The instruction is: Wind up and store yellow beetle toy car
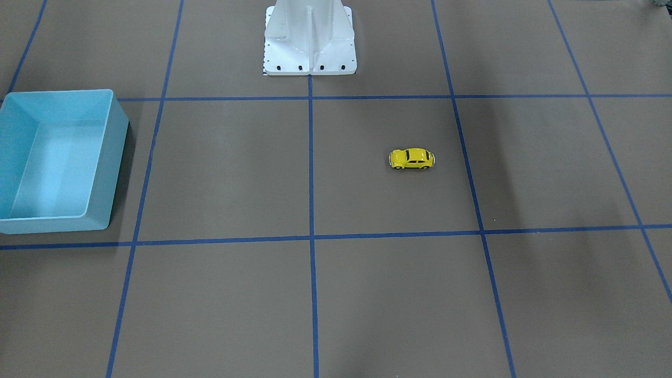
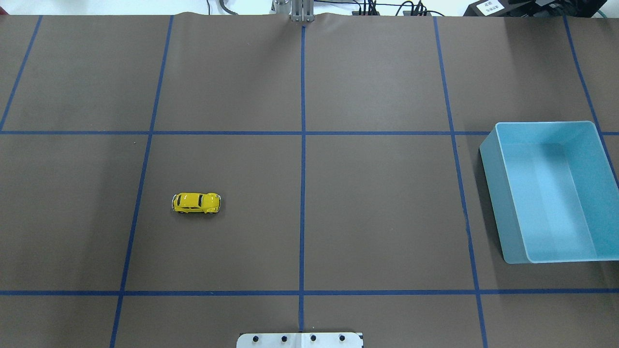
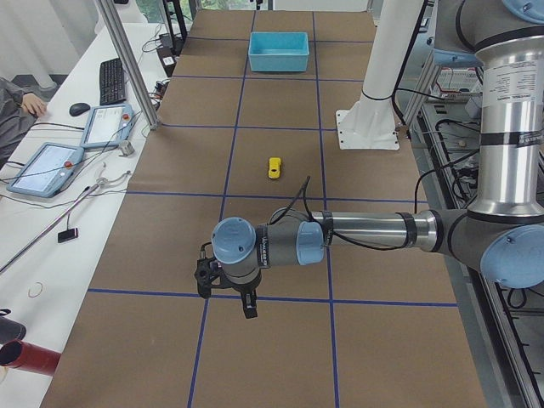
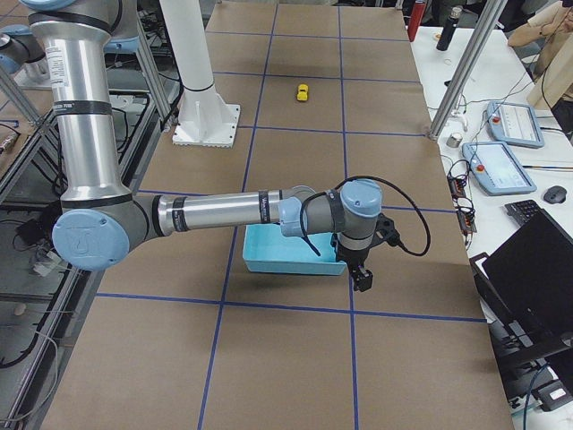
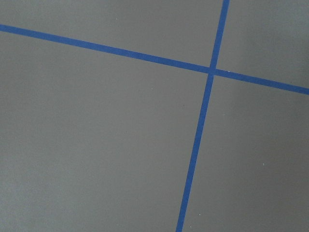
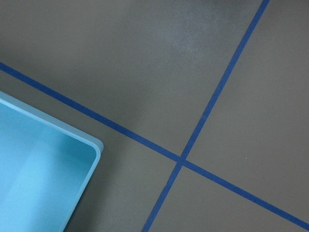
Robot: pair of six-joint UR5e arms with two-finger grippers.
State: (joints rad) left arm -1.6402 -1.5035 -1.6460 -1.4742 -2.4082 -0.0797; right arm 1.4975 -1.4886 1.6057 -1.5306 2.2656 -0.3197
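The yellow beetle toy car [image 1: 412,158] stands on its wheels on the brown table mat, alone in a taped square; it also shows in the overhead view [image 2: 196,203] and small in both side views [image 3: 274,167] [image 4: 303,91]. My left gripper [image 3: 226,295] shows only in the exterior left view, hanging above the mat well away from the car. My right gripper [image 4: 360,270] shows only in the exterior right view, just beyond the blue bin's corner. Both are wide open. Neither wrist view shows the car.
The light-blue bin [image 2: 489,159] stands open at the robot's right end of the table, its corner in the right wrist view [image 6: 48,183]. The white robot base [image 1: 310,42] stands at the middle edge. Blue tape lines [image 5: 198,140] grid the mat.
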